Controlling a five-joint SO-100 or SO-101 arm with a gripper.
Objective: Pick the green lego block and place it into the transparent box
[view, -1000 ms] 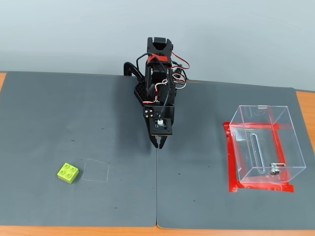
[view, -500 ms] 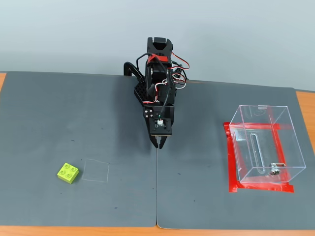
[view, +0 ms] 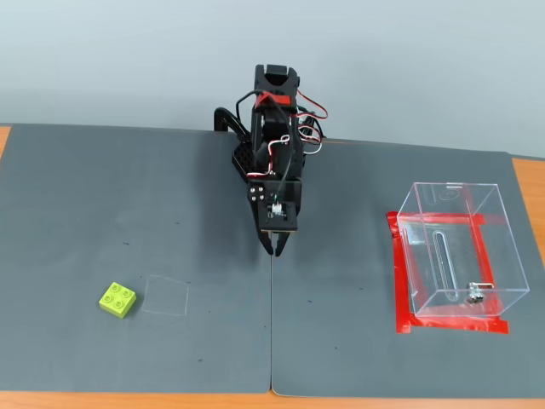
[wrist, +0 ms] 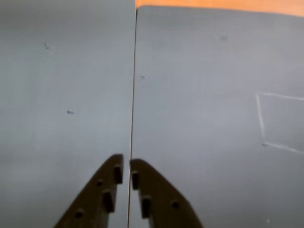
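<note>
Sitting near the mat's front edge at about eight o'clock from the claw, the green lego block (view: pixel 117 299) is square, studs up, corners turned slightly, beside a faint drawn square (view: pixel 165 296). Nothing lies between them. The claw (view: pixel 276 250) hangs empty, fingers nearly together, over the mat seam (wrist: pixel 132 95); the transparent box (view: pixel 461 249) stands at three o'clock, well apart.
</note>
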